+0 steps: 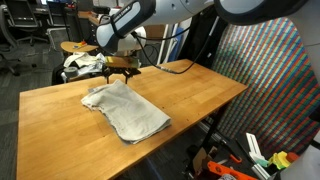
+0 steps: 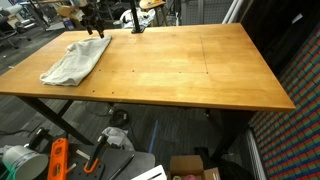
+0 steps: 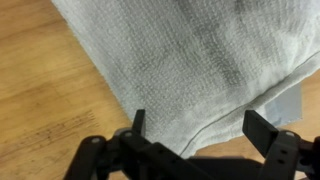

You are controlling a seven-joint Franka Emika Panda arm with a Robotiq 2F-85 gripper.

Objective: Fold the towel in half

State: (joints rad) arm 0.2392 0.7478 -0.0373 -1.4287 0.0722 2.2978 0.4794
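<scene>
The towel is cut off by the wrist view's top edge

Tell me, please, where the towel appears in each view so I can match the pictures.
Exterior view: towel lies left of centre on the table.
Exterior view: towel lies upper left, near the table's corner.
Wrist view: towel fills the top and right.
Shared landmark: the open gripper over the towel's edge.

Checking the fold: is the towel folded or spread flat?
Folded, loosely: the towel lies doubled on the table, and the wrist view shows one layer's edge over another.
</scene>
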